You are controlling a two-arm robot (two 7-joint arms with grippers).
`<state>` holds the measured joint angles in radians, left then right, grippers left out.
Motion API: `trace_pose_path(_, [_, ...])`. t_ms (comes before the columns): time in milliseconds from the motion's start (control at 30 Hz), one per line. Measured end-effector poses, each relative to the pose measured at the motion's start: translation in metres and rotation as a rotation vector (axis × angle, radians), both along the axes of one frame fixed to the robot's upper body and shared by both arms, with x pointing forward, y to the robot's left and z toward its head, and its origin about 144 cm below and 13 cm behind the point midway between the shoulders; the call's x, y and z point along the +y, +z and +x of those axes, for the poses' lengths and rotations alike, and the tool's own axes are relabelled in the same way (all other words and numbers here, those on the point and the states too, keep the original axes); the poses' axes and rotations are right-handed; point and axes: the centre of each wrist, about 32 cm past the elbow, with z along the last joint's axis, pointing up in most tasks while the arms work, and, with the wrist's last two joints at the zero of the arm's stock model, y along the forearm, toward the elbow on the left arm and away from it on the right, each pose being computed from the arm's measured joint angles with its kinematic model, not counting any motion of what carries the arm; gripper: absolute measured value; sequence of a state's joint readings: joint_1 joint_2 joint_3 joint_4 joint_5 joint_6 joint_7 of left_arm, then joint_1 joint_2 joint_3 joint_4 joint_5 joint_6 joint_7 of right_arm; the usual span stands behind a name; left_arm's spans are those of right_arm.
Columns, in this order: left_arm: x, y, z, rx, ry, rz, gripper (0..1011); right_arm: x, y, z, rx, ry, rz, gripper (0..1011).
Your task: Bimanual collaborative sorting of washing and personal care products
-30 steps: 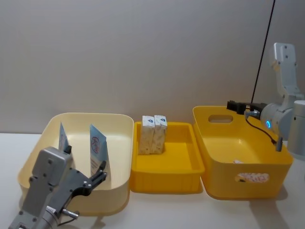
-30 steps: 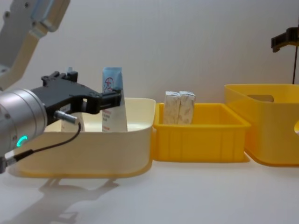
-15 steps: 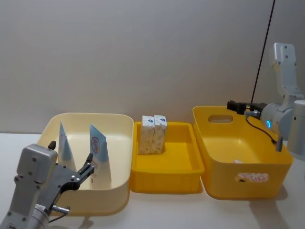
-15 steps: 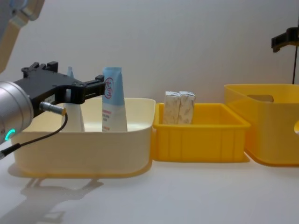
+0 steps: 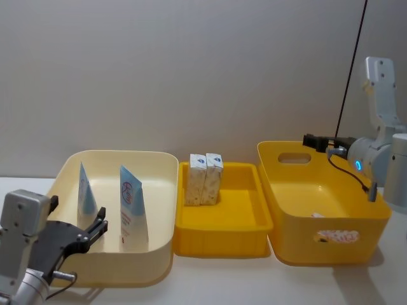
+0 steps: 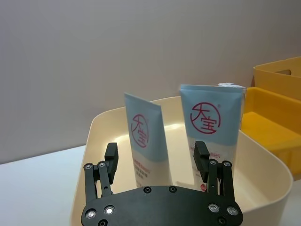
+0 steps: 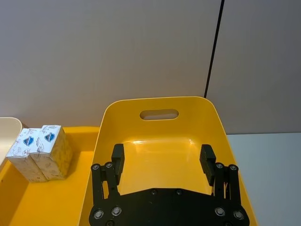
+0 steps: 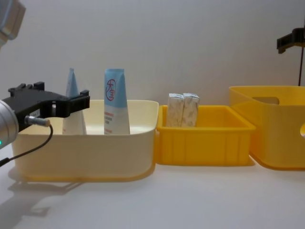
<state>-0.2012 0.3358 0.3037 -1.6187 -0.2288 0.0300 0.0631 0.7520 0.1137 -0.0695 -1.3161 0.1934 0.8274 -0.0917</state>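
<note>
From where I stand I count two light-blue squeeze tubes, the left tube (image 5: 86, 189) and the right tube (image 5: 132, 206). There are two small printed cartons, the left carton (image 5: 198, 179) and the right carton (image 5: 213, 178). Three bins sit in a row: one cream bin (image 5: 121, 153) on the left and two yellow ones, the middle bin (image 5: 219, 244) and the right bin (image 5: 299, 238). There are two grippers, the left gripper (image 5: 100, 222) and the right gripper (image 5: 307, 141).

The right gripper (image 7: 162, 162) is seen in the foreground with its fingers spread apart, and a deep yellow bin (image 7: 197, 113) is framed between them at the centre. Two small cartons (image 7: 40, 151) are stood touching, side by side, in a shallower yellow tray (image 7: 47, 205) beside the bin.
</note>
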Motion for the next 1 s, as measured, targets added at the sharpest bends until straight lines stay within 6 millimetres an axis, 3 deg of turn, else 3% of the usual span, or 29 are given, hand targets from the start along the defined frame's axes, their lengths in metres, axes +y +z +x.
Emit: trace_pose_path(1000, [0.021,0.007,0.039,0.101,-0.045,0.08,1003,0.0,0.0,0.0,0.0,0.0,0.0,1001])
